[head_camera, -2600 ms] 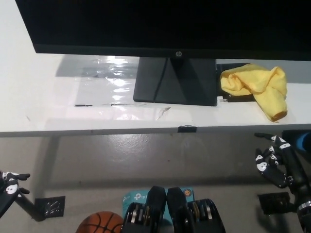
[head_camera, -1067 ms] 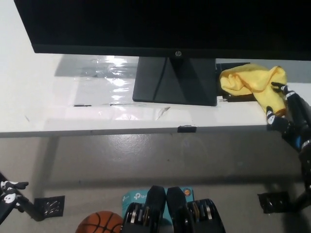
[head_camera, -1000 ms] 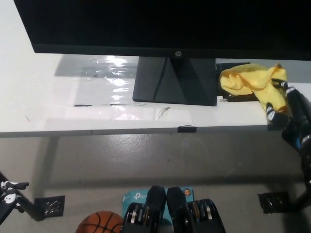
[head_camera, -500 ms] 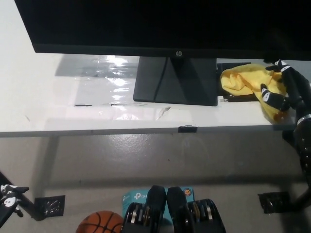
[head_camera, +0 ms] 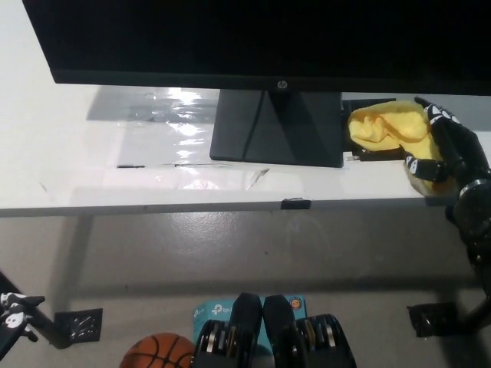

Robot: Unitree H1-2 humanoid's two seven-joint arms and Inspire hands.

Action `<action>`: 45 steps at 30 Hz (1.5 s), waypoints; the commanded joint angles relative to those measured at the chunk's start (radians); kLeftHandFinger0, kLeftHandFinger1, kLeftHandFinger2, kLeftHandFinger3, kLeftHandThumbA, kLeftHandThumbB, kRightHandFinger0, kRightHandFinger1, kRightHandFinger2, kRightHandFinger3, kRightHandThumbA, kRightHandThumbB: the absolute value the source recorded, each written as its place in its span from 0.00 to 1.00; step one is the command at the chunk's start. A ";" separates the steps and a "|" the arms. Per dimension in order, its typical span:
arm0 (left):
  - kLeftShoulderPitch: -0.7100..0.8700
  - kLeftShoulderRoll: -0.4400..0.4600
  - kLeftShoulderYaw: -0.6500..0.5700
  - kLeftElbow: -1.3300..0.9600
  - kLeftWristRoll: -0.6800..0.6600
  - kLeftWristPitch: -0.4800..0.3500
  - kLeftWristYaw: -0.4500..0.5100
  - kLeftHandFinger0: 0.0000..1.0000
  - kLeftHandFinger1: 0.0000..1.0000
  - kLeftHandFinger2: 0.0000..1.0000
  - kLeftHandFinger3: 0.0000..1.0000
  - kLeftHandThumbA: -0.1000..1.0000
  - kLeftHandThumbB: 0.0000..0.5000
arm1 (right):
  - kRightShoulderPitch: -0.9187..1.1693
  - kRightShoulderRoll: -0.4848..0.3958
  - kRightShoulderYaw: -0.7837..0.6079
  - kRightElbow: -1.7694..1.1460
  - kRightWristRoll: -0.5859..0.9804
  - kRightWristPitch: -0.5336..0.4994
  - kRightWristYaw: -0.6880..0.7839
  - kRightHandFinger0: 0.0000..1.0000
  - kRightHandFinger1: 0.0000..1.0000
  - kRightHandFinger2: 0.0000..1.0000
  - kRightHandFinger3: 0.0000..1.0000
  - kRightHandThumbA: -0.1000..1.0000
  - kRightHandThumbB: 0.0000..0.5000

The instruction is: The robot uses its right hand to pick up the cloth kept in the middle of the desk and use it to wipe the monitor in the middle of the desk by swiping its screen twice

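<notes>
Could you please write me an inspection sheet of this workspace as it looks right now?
Surface: white desk, with a glossy clear sheet left of the stand.
Job's things: yellow cloth crumpled at the right of the monitor stand; screen dark.
Clutter: small black clip on the desk's front edge.
Hands: right hand lies on the cloth's right part, fingers open, thumb spread apart from them; left hand rests low at lower left.
Cables: nothing seen.
Surroundings: grey floor, basketball below.

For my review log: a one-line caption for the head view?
Black right hand settles onto yellow cloth beside the monitor.
</notes>
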 commanded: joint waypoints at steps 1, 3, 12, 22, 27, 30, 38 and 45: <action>0.011 0.011 0.014 -0.039 -0.017 -0.011 -0.004 0.32 0.40 0.57 0.75 0.07 0.35 | -0.090 -0.037 0.032 0.057 -0.058 -0.020 -0.013 0.86 1.00 1.00 1.00 0.70 0.50; 0.011 0.011 0.013 -0.035 -0.019 -0.022 -0.009 0.34 0.40 0.56 0.75 0.10 0.37 | -0.126 -0.037 0.052 0.126 -0.062 -0.009 -0.004 0.87 1.00 1.00 1.00 0.75 0.57; 0.016 0.015 0.009 -0.042 -0.011 -0.021 -0.006 0.33 0.40 0.54 0.75 0.12 0.36 | -0.180 -0.047 0.086 0.235 -0.029 -0.082 0.032 0.30 0.52 0.72 1.00 0.49 0.00; 0.037 -0.003 0.016 -0.048 -0.014 -0.023 0.005 0.36 0.41 0.55 0.74 0.30 0.34 | -0.111 -0.034 0.082 0.159 -0.067 -0.267 -0.209 0.04 0.26 0.50 0.57 0.00 0.00; 0.037 -0.003 0.014 -0.049 -0.004 -0.029 0.008 0.34 0.39 0.53 0.72 0.38 0.25 | -0.090 -0.035 0.073 0.103 -0.074 -0.289 -0.231 0.00 0.14 0.31 0.57 0.00 0.00; 0.040 -0.003 0.016 -0.048 -0.009 -0.028 0.005 0.35 0.41 0.56 0.74 0.39 0.20 | -0.072 -0.032 0.066 0.077 -0.076 -0.306 -0.256 0.00 0.06 0.20 0.39 0.00 0.00; 0.039 -0.003 0.017 -0.033 -0.004 -0.044 0.008 0.36 0.40 0.53 0.73 0.46 0.23 | -0.040 -0.018 0.032 0.021 -0.069 -0.245 -0.241 0.00 0.18 0.46 0.08 0.00 0.00; 0.051 0.000 0.016 -0.046 0.001 -0.034 0.009 0.33 0.39 0.55 0.74 0.45 0.24 | 0.042 0.166 -0.269 -0.174 0.294 -0.062 -0.128 0.00 0.22 0.50 0.08 0.00 0.00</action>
